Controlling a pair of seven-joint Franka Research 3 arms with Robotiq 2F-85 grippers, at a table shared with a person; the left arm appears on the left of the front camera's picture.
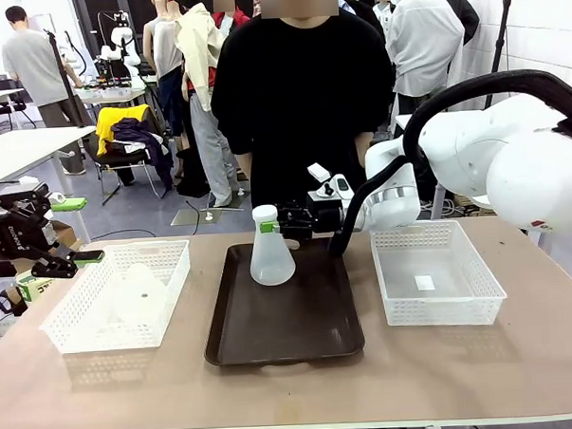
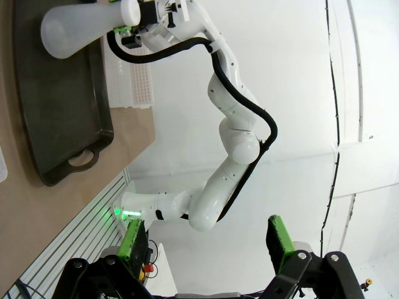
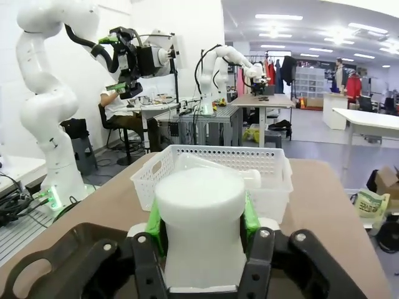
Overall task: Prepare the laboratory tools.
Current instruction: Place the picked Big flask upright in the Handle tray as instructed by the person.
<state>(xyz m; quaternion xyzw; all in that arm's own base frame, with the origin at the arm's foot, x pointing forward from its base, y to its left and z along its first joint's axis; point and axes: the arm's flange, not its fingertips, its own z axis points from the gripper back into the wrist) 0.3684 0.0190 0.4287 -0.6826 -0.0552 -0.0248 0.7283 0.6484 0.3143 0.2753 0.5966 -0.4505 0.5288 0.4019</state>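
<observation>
One translucent whitish flask (image 1: pixel 270 252) stands upright on the far part of the dark brown tray (image 1: pixel 291 333). My right gripper (image 1: pixel 274 223) is shut on its neck, and in the right wrist view the green pads (image 3: pixel 155 222) press both sides of the neck (image 3: pixel 199 224). The second flask (image 1: pixel 137 288) lies on its side in the left white basket (image 1: pixel 73 328); this flask (image 3: pixel 215 167) also appears beyond the held neck. My left gripper (image 1: pixel 68 263) hovers open and empty over that basket's left edge, its pads (image 2: pixel 133 240) spread wide apart.
An empty white basket (image 1: pixel 437 308) sits right of the tray. A person in black stands at the far table edge, right behind the tray. My right arm reaches across from the right, over the right basket's far corner.
</observation>
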